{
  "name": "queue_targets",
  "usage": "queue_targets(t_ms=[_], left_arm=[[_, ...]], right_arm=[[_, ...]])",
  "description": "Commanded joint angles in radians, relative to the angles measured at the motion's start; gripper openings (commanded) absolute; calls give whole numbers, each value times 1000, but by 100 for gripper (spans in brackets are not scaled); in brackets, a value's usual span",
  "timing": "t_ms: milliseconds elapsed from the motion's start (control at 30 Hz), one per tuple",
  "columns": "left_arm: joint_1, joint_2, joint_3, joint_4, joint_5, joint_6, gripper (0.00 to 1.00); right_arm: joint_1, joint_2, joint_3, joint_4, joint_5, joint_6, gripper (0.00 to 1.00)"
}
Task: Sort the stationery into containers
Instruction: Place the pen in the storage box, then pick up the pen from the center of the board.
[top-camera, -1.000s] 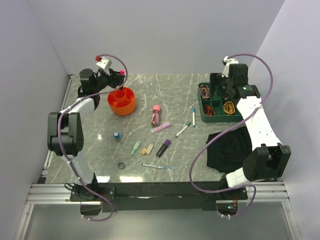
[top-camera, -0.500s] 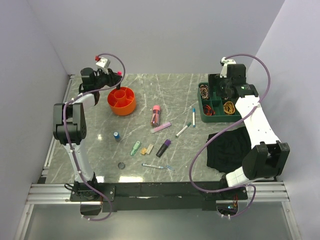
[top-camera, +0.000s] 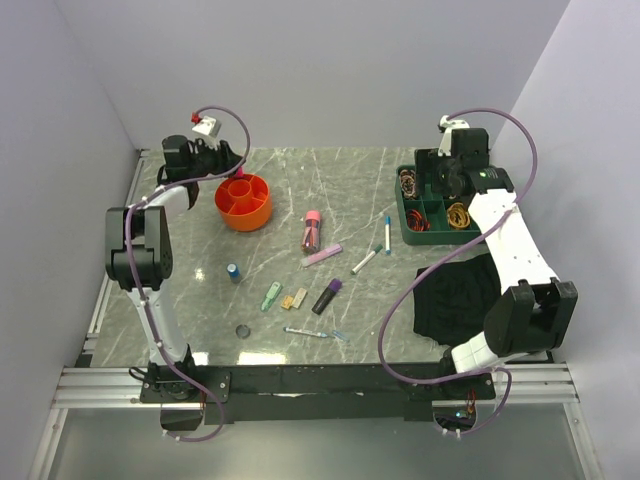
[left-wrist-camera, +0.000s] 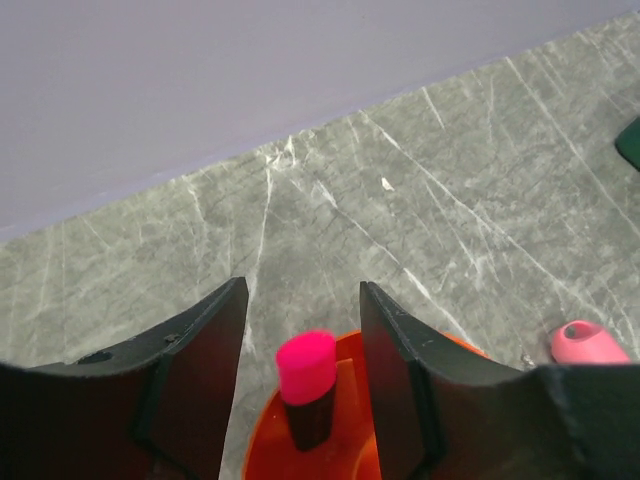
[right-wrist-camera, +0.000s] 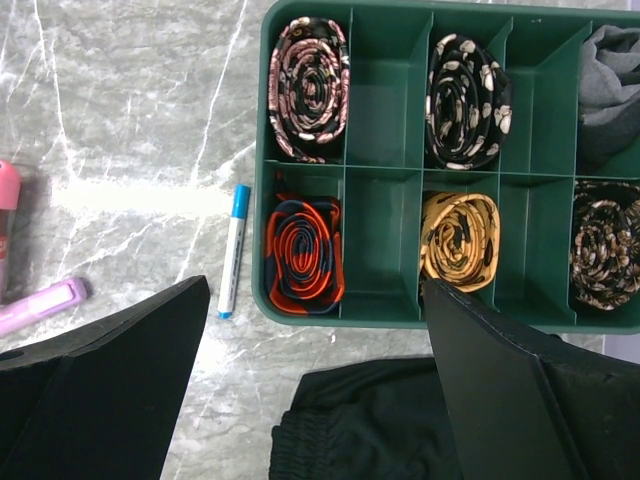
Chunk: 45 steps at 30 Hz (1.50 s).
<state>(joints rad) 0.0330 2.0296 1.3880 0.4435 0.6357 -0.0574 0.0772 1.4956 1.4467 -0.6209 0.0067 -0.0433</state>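
Observation:
The round orange pot (top-camera: 243, 201) stands at the back left. My left gripper (top-camera: 228, 160) hovers just over its far rim, jaws open. In the left wrist view a black marker with a pink cap (left-wrist-camera: 306, 385) stands in the pot (left-wrist-camera: 375, 440) between my fingers (left-wrist-camera: 195, 365), touching neither. More stationery lies mid-table: a pink tube (top-camera: 312, 230), a lilac marker (top-camera: 322, 255), two white pens (top-camera: 366, 261), a purple-capped marker (top-camera: 327, 296), a green clip (top-camera: 271, 296), a yellow eraser (top-camera: 295, 298) and a blue cylinder (top-camera: 233, 271). My right gripper (top-camera: 437, 178) is open and empty.
A green divided tray (right-wrist-camera: 400, 312) with coiled bands sits under my right gripper, at the back right (top-camera: 407, 225). A black cloth (top-camera: 460, 295) lies in front of it. A blue-capped white pen (right-wrist-camera: 233, 250) lies left of the tray. A thin pen (top-camera: 313, 333) lies near the front edge.
The pink-capped marker was held up in my left gripper; now it stands in the orange pot and the jaws are off it. The right arm has shifted slightly.

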Motion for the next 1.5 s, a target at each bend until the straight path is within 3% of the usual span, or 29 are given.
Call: queue_targets(t_ms=[0, 100, 167, 300, 400, 567, 733, 833, 1133, 1467], left_arm=[[-1, -167, 88, -73, 30, 36, 55], [-19, -242, 115, -133, 73, 43, 55], [-57, -311, 123, -263, 117, 104, 56], [-249, -429, 74, -610, 160, 351, 59], [-407, -479, -9, -828, 98, 375, 65], [-579, -471, -133, -815, -118, 228, 66], [-677, -264, 44, -986, -240, 85, 60], [-737, -210, 42, -961, -318, 105, 61], [-809, -94, 77, -996, -360, 99, 62], [-858, -57, 19, -985, -410, 96, 61]], right_arm=[[7, -8, 9, 46, 10, -9, 97], [7, -18, -14, 56, 0, -4, 97], [7, -26, -29, 64, -4, -3, 97], [7, -41, -51, 73, -4, -6, 98], [3, -58, -66, 84, 24, 11, 99], [-71, -89, -13, 50, 59, 231, 100], [-158, -113, 61, 0, 33, 269, 100], [-175, -138, 58, -33, -4, 267, 100], [-192, -242, -77, -23, -94, 210, 100], [-203, -236, -39, -25, -114, 221, 100]])
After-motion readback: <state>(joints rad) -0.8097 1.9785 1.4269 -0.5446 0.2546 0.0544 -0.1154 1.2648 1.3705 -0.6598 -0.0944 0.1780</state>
